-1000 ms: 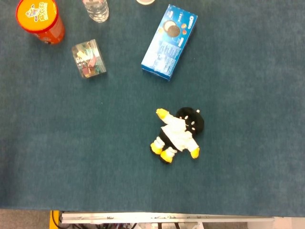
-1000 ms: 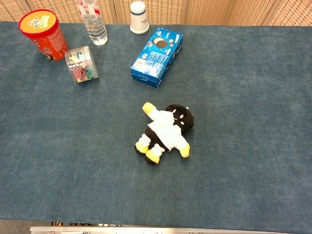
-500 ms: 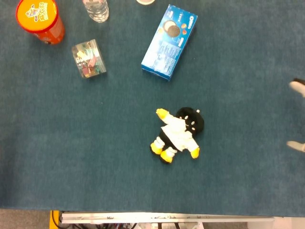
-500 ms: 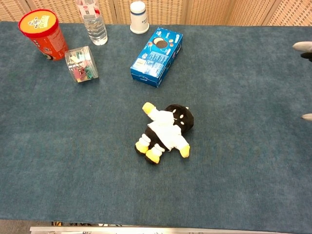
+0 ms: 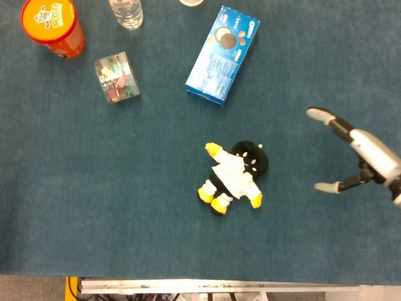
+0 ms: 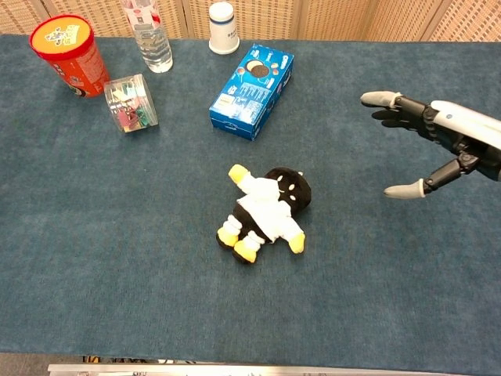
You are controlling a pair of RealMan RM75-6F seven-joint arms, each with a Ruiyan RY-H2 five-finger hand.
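Plush doll (image 5: pixel 234 175) flat on the blue table cloth (image 5: pixel 94 188), mid-table; black head up and to the right, yellow feet down and to the left, so its long axis runs on a diagonal; white jacket across the middle. Right hand (image 5: pixel 357 153) out to the doll's right, apart from it, fingers spread wide, holding nothing, thumb and fingertips pointing toward the head end; left hand nowhere in either view, so the right is the nearer. Beyond the doll: blue cookie box (image 5: pixel 223 54), clear clip tub (image 5: pixel 116 77), orange canister (image 5: pixel 53 25), water bottle (image 5: pixel 126 11).

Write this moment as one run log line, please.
right hand: open, above table, right of plush toy | left hand: not in view | toy: lying untouched
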